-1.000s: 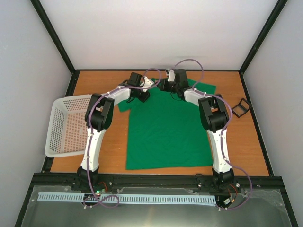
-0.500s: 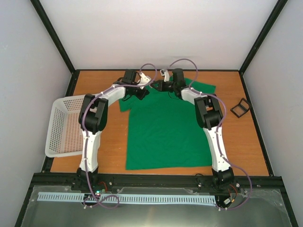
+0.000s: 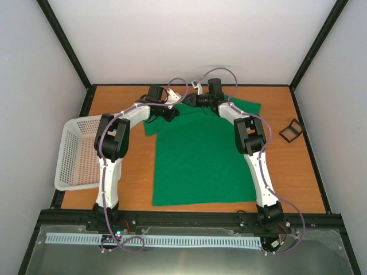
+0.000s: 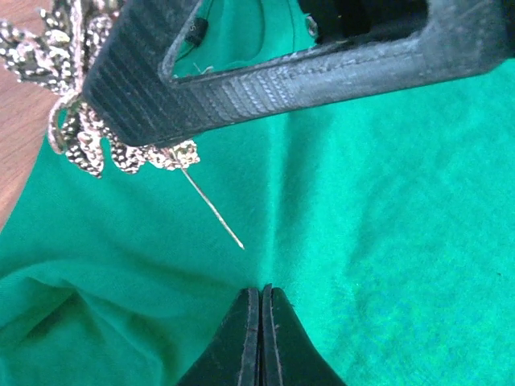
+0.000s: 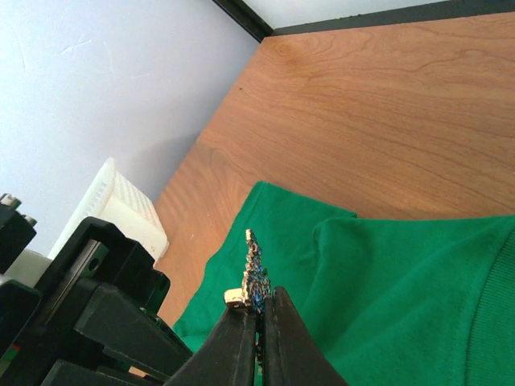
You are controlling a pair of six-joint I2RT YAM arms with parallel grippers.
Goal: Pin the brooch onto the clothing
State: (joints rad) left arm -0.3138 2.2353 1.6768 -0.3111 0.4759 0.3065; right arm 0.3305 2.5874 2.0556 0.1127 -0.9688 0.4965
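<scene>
Here, right jaws pinch the spiky, beaded silver brooch [image 5: 255, 280]; left jaws are closed.

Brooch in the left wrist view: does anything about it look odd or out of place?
Yes. The brooch has its thin pin standing open. It juts out bare over the green T-shirt and is not through the fabric.

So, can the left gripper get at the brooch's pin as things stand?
Probably yes: the pin juts bare from the brooch, held by the right gripper, toward the left gripper, with nothing between them. The left jaws are shut, so they would have to open first.
</scene>
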